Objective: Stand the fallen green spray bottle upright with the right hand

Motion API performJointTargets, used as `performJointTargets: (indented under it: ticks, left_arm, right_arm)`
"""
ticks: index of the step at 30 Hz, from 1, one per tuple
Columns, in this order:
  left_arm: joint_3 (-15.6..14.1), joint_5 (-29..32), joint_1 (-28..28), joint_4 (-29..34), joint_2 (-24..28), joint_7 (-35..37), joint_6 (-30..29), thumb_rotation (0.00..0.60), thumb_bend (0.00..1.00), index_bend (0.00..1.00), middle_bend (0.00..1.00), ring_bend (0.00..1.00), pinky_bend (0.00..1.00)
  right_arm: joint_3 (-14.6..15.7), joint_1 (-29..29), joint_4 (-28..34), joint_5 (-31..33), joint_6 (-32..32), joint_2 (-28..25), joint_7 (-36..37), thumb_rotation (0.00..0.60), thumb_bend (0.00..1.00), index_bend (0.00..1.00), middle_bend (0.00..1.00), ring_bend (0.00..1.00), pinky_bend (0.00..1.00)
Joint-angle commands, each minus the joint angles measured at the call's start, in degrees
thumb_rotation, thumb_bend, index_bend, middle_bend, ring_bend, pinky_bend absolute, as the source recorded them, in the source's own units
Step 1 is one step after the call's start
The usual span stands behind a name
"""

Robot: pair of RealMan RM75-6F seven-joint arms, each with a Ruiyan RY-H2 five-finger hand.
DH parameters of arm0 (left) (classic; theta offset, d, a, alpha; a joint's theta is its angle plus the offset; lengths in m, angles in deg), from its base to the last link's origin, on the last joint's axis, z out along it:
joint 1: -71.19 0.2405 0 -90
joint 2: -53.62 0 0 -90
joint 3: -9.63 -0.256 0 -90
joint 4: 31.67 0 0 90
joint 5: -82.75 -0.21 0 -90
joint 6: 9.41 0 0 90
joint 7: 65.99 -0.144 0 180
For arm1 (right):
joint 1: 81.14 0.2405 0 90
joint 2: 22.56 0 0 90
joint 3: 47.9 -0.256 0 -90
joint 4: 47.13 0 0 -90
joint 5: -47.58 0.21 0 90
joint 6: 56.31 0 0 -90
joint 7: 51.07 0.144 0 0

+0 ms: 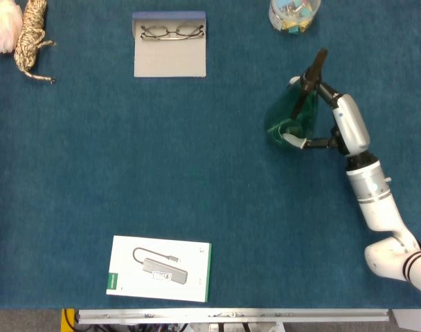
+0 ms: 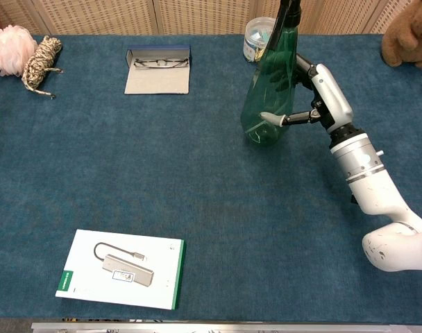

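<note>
Green spray bottle [image 2: 270, 97] (tilted) in right hand [image 2: 321, 97]

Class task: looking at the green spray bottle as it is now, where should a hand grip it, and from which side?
Grip the green spray bottle around its wide lower body, from the robot's right, as the right hand does; the black trigger head tops a narrow neck.

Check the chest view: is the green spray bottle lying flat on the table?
No, the green spray bottle is held tilted in the air above the blue table, with the right hand gripping its body.
</note>
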Motion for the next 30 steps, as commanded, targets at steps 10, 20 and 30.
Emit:
performJointTargets:
  ticks: [10,20,30]
  left_arm:
    - [0.15,0.26,0.03,0.08,0.29,0.56,0.00,0.600,0.00,0.53,0.39,0.23,0.30]
    - [0.17,0.38,0.05,0.04,0.32,0.63,0.06,0.600,0.00,0.53,0.39,0.23,0.30]
    - [0.25,0.68,-0.13,0.01,0.13,-0.10,0.42,0.600,0.00,0.53,0.39,0.23,0.30]
  right_arm:
    - [1.41,0.45,-6.38,-0.67,0.12,2.30,0.84,0.600,0.01,0.40,0.49,0.42,0.48]
    - [3.50,-0.43,-9.27,-1.80,-0.30,2.17,2.03,0.600,0.00,0.38,0.36,0.31,0.42]
    - [4.50,-1.42,-8.22,-2.51,-2.87,-0.07,1.45,0.600,0.00,0.15,0.17,0.18,0.34]
